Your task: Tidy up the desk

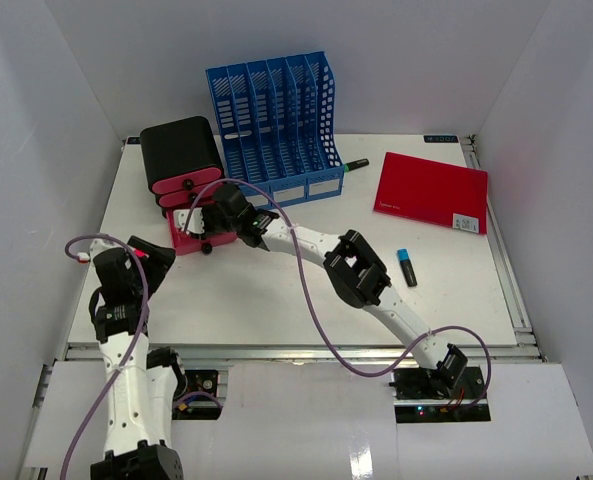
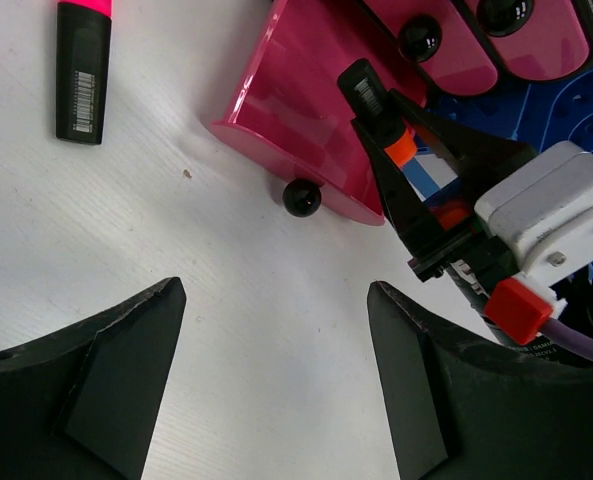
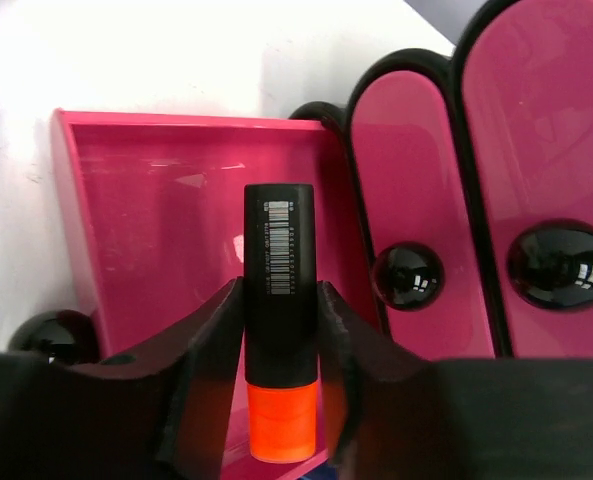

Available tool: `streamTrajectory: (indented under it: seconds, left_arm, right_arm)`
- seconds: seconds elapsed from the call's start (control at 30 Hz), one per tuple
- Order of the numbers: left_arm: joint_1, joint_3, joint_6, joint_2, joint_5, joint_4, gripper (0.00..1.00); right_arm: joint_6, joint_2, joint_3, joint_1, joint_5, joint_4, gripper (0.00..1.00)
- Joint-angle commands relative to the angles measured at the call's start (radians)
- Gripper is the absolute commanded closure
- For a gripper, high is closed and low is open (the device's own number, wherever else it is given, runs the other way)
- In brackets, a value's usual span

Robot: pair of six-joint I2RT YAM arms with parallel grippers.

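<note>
Jaws of the right gripper (image 3: pixel 279 312) are clenching an orange highlighter (image 3: pixel 279 255), pointing it left over the pink drawer (image 3: pixel 146 210); the left gripper (image 2: pixel 276 292) is gaping empty.

Centre frame, your right gripper (image 3: pixel 281 305) pinches a black highlighter (image 3: pixel 281 250), barcode up, orange end nearest the lens. Behind it lies an open pink tray (image 3: pixel 156 200), with its black knob (image 3: pixel 61 335) at lower left. Two closed pink drawer fronts (image 3: pixel 416 170) fill the right. The white desk (image 3: pixel 126 50) shows upper left.
</note>
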Motion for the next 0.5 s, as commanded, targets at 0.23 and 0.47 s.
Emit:
streamTrajectory:
  seconds: [0.23, 0.47]
  left_arm:
    - [0.004, 0.087, 0.021, 0.205, -0.083, -0.074, 0.16]
    - [0.004, 0.199, 0.076, 0.437, -0.214, -0.078, 0.18]
  right_arm:
    - [0.077, -0.236, -0.209, -0.015, -0.061, 0.076, 0.26]
    - [0.249, -0.616, -0.429, -0.112, -0.452, -0.223, 0.22]
